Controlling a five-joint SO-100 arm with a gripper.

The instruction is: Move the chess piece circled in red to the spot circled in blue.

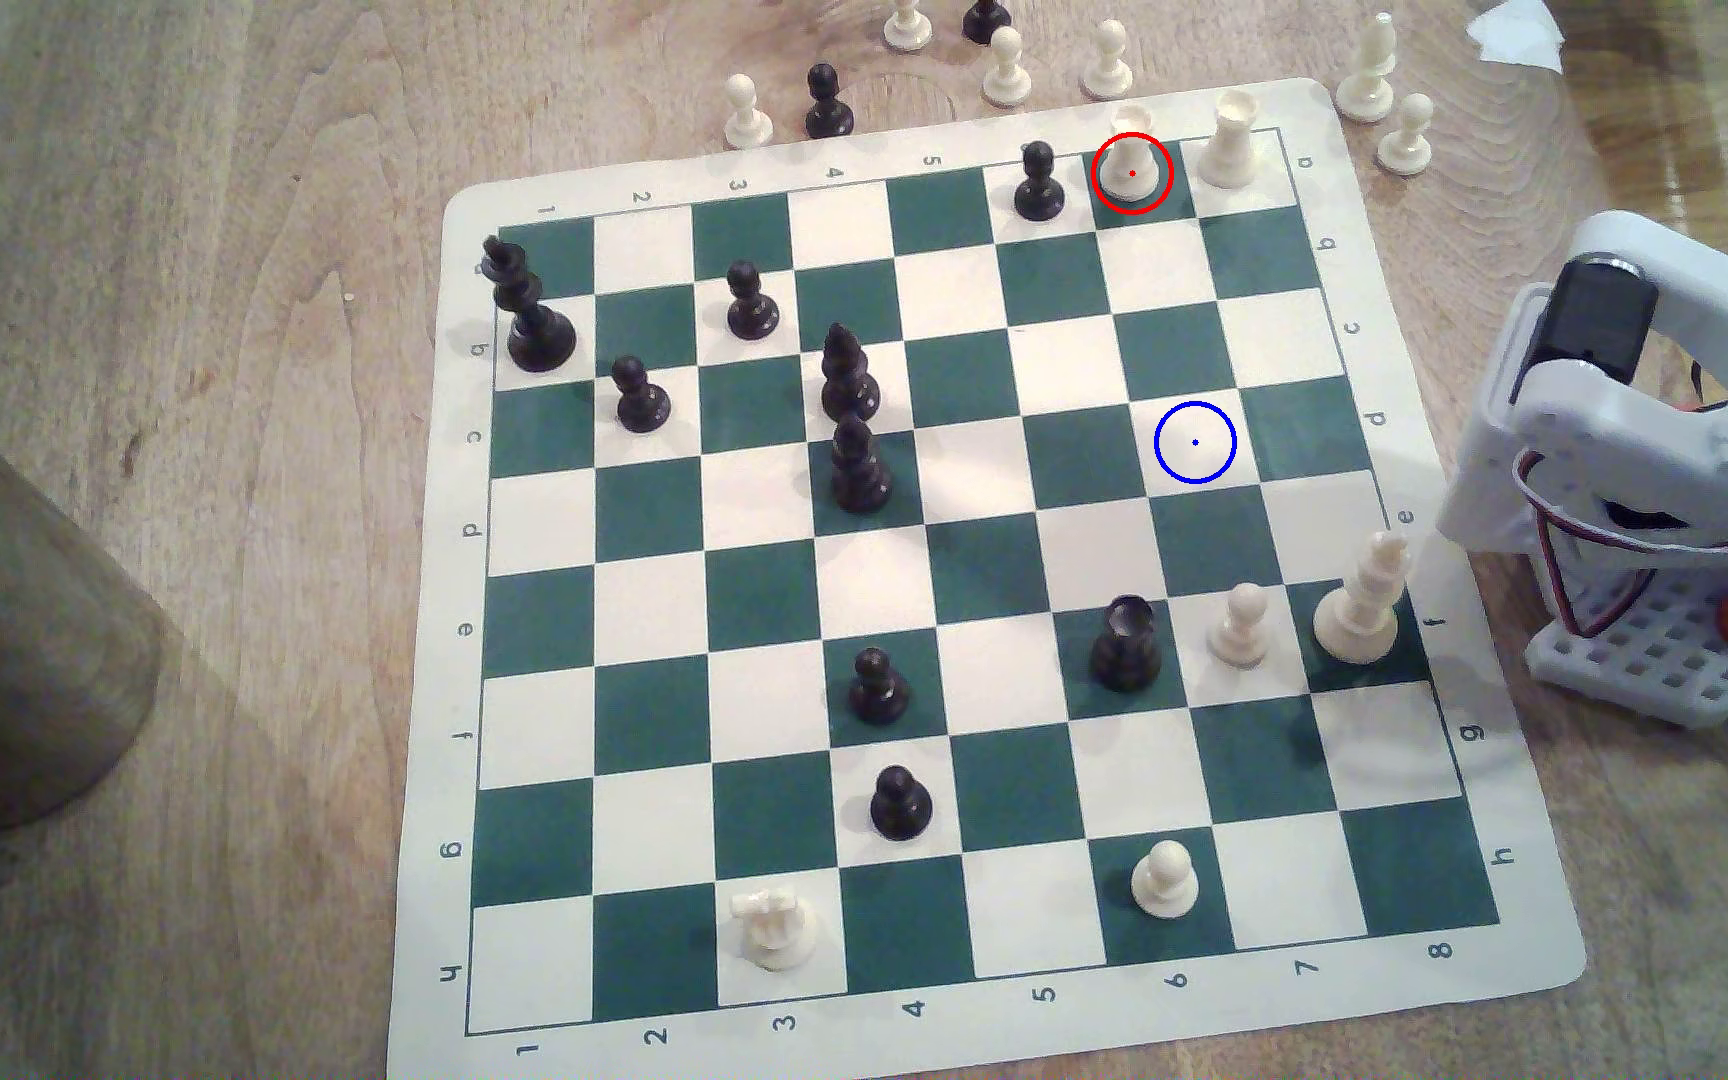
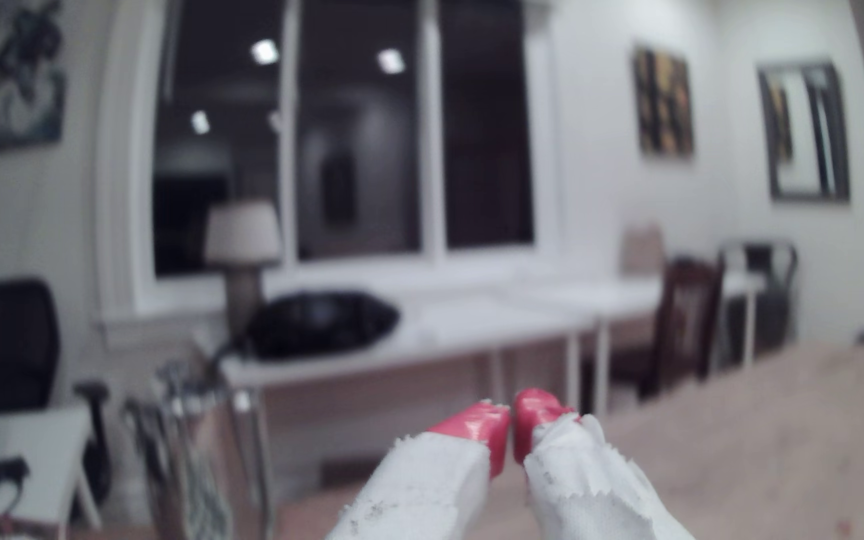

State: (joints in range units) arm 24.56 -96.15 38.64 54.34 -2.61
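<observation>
I'm at the start, my gripper (image 2: 512, 433) pinched together on nothing and aimed off the board (image 1: 1525, 940), so next I must open it and reach for the ringed rook (image 1: 1131, 166) at the far edge, then carry it to the blue-ringed square (image 1: 1195, 442).

White plastic SO-100 arm (image 1: 1660, 343) w/ rounded, 3D-printed-looking shell, seen at the exterior view's right edge. Black servo motor block (image 1: 1592, 312) set into its upper joint. Thin red, white & black cables (image 1: 1566, 592) loop out from under the shell. Base (image 1: 1649, 665) is a white grid plate w/ square holes; small orange part at its side. In the wrist view, the hand (image 2: 512, 415) has two fingers wrapped in white, ragged-edged tape, w/ glossy red-pink fingertips (image 2: 476, 426) nearly touching, narrow slit btwn them.
</observation>
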